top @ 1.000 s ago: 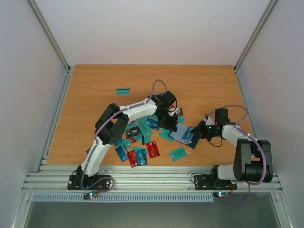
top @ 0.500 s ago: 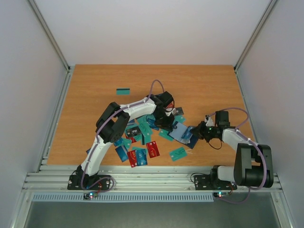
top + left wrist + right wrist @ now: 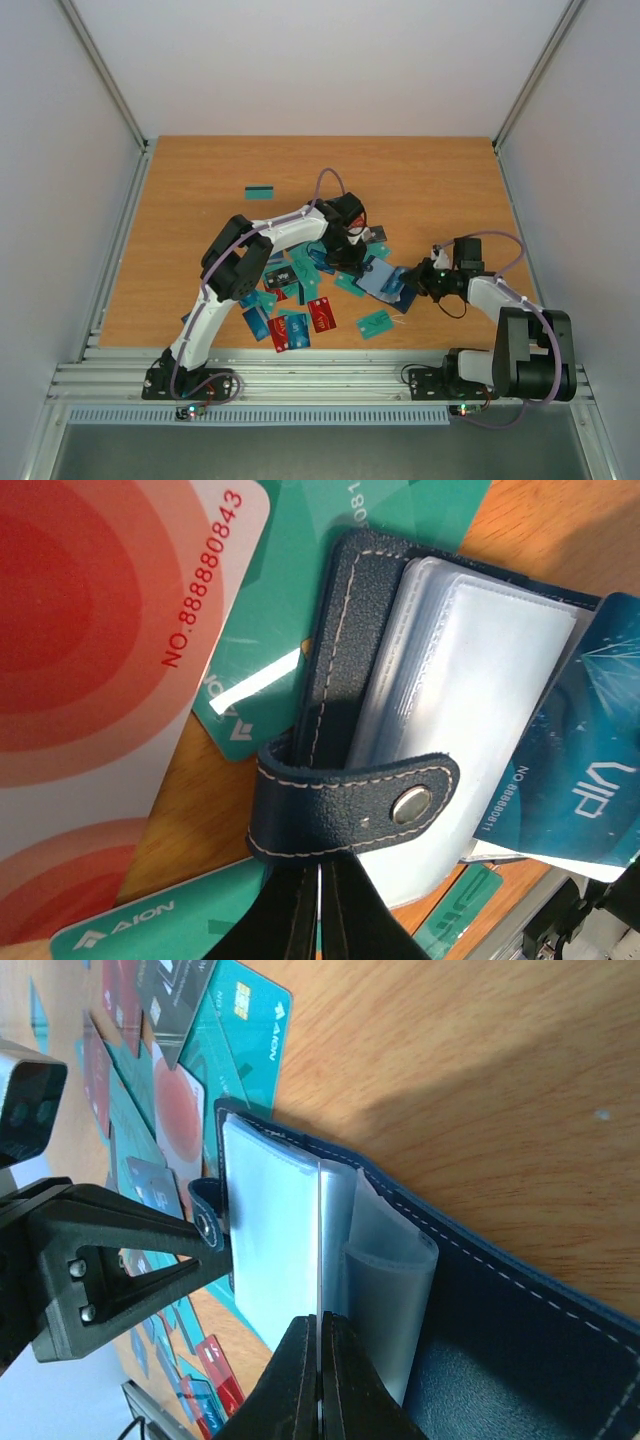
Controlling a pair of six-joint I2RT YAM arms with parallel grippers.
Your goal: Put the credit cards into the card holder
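Observation:
The dark navy card holder (image 3: pixel 386 282) lies open on the table among scattered credit cards (image 3: pixel 292 292). My left gripper (image 3: pixel 360 262) is shut on its clasp tab (image 3: pixel 350 805), with the snap stud showing just past the fingertips (image 3: pixel 300 900). My right gripper (image 3: pixel 413 283) is shut on the edge of a blue card over the holder (image 3: pixel 500 1340), holding it upright. In the left wrist view, the holder's stitched cover (image 3: pixel 340 630) lies over teal and red-and-white cards (image 3: pixel 90 650). No card is in my left gripper.
A lone teal card (image 3: pixel 260 192) lies far left toward the back. Another teal card (image 3: pixel 376 323) and red cards (image 3: pixel 322 314) lie near the front edge. White side walls and metal rails frame the wooden table (image 3: pixel 200 180).
The left gripper has shifted slightly to the left with the clasp tab. The right arm's wrist has dropped a little toward the front. Both grips are unchanged.

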